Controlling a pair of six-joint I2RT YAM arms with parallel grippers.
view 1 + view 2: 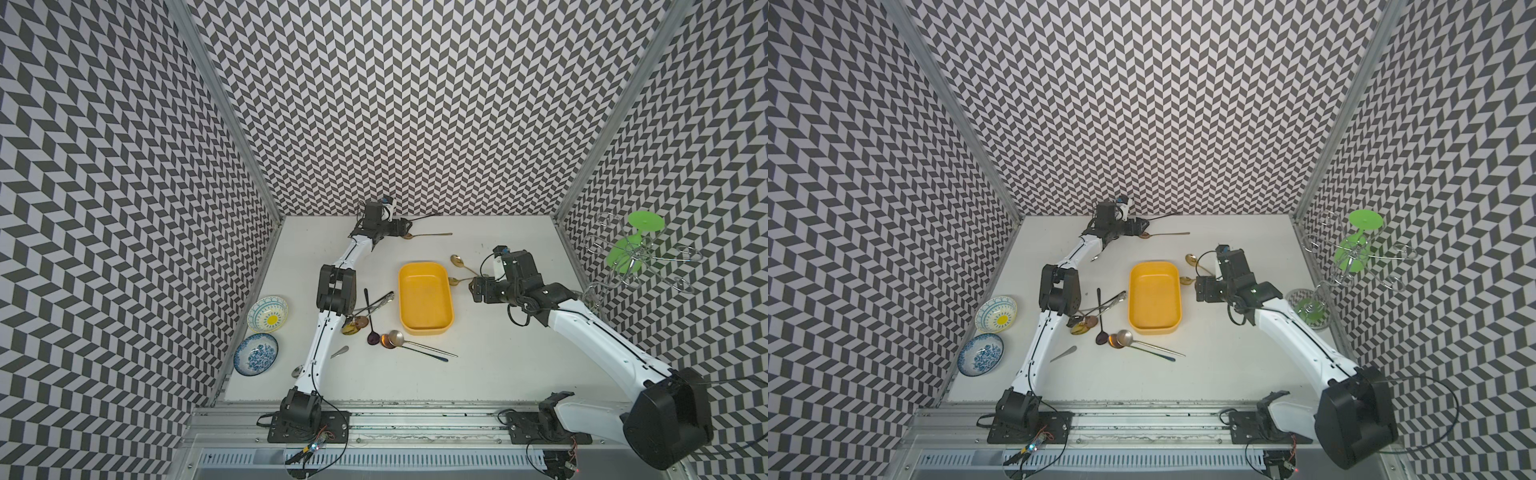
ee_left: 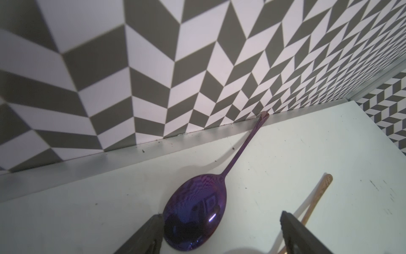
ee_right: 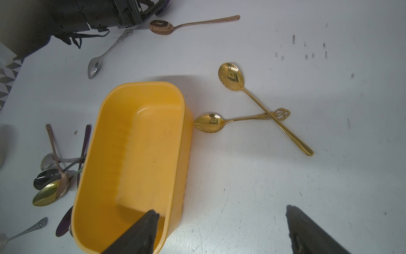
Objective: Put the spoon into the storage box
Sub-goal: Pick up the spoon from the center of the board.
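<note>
The yellow storage box (image 1: 425, 297) (image 1: 1154, 297) stands empty mid-table. Several spoons lie around it. A purple spoon (image 2: 195, 211) lies flat at the back of the table, its handle (image 1: 424, 217) reaching the wall. My left gripper (image 2: 221, 215) (image 1: 405, 227) is open over the spoon's bowl, one finger beside the bowl's edge and the other well clear of it. A rose-gold spoon (image 1: 428, 235) (image 3: 162, 26) lies just beside it. My right gripper (image 3: 222, 210) (image 1: 473, 289) hangs open and holds nothing at the box's right side, one finger over the box's (image 3: 136, 154) corner.
Two gold spoons (image 3: 230, 75) (image 3: 208, 123) lie crossed right of the box. A heap of spoons (image 1: 365, 307) lies left of it and more spoons (image 1: 395, 338) in front. Two patterned bowls (image 1: 267, 313) (image 1: 255, 354) sit at the left wall. A wire rack with a green goblet (image 1: 631, 249) stands at the right.
</note>
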